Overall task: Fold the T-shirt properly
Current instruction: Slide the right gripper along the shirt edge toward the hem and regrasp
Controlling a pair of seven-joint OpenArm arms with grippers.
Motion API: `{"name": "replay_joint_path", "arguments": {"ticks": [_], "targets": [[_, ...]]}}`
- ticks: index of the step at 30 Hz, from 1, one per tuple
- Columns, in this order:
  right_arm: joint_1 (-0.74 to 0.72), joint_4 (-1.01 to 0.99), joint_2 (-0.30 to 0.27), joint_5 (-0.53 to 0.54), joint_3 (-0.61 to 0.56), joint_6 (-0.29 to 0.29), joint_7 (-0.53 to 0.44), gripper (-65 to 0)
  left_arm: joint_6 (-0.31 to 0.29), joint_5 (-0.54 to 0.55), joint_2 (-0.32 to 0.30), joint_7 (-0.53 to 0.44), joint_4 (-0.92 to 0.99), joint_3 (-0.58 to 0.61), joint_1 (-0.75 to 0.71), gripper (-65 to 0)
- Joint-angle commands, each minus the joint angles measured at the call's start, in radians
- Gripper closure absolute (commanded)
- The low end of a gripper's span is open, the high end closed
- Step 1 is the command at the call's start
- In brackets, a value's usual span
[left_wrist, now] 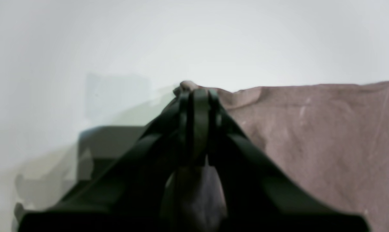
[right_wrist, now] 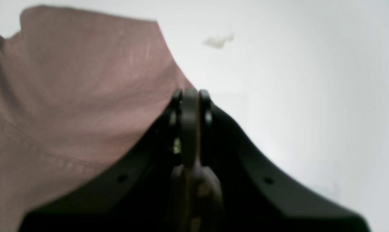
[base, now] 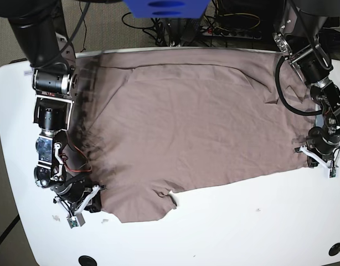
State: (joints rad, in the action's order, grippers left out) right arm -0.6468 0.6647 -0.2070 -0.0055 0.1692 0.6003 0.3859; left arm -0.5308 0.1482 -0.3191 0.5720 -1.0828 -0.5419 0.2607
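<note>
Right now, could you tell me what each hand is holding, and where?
Both grip the T-shirt: left hand and right hand each pinch an edge corner at opposite sides.

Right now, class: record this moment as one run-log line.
T-shirt: spread flat on table | left gripper: shut on T-shirt edge | right gripper: shut on T-shirt edge | fold: not started

Both wrist views are blurred. In the left wrist view the T-shirt (left_wrist: 310,135) runs off the frame's right edge; in the right wrist view it runs off the left. A pale smudge (right_wrist: 218,41) on the worktop (right_wrist: 310,96) is too blurred to identify.
</note>
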Motion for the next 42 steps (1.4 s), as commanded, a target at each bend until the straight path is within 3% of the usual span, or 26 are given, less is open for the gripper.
{"name": "replay_joint_path", "arguments": {"ticks": [1, 16, 42], "targets": [[-0.037, 0.005, -0.015, 0.010, 0.002, -0.003, -0.029, 0.0, 0.001, 0.003, -0.018, -0.022, -0.023, -0.005, 0.027, -0.1], [-0.019, 0.026, -0.045, 0.006, 0.001, -0.012, -0.012, 0.0, 0.004, 0.011, -0.017, -0.020, -0.042, -0.007, 0.040, 0.0], [-0.004, 0.148, -0.041, -0.003, 0.004, -0.006, -0.002, 0.0, 0.002, -0.017, -0.014, -0.001, -0.104, -0.007, 0.052, 0.0]]}}
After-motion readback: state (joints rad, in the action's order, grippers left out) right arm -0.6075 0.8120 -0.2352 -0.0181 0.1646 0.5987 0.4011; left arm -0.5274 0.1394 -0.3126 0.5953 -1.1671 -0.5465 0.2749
